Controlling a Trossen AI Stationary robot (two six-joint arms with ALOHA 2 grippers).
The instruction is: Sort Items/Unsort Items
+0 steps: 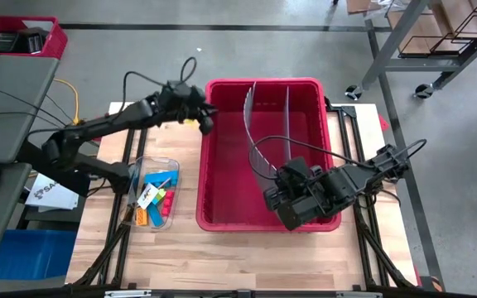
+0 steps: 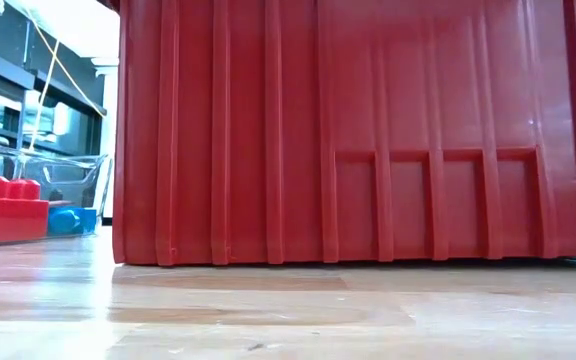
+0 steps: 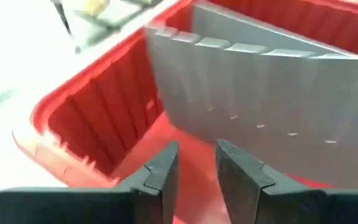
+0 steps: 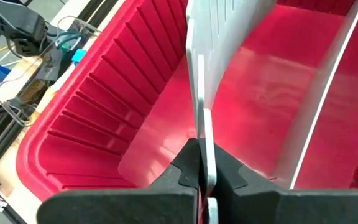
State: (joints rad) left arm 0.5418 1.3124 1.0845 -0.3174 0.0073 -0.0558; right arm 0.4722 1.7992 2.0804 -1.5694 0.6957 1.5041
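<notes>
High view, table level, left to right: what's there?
Clear tub of items → left gripper at the red bin's left rim → red bin → bent grey divider → straight divider → right gripper, pinching the bent divider.

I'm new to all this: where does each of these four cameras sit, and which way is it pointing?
High view: above the table, looking straight down; both arms, red bin, clear tray of items.
Low view: at tabletop height, facing the bin's outer wall; no arm shows.
Left wrist view: on the left arm, looking past the left gripper into the bin.
Right wrist view: on the right arm; the right gripper pinches a grey divider.
Shared: every view shows the bin.
</notes>
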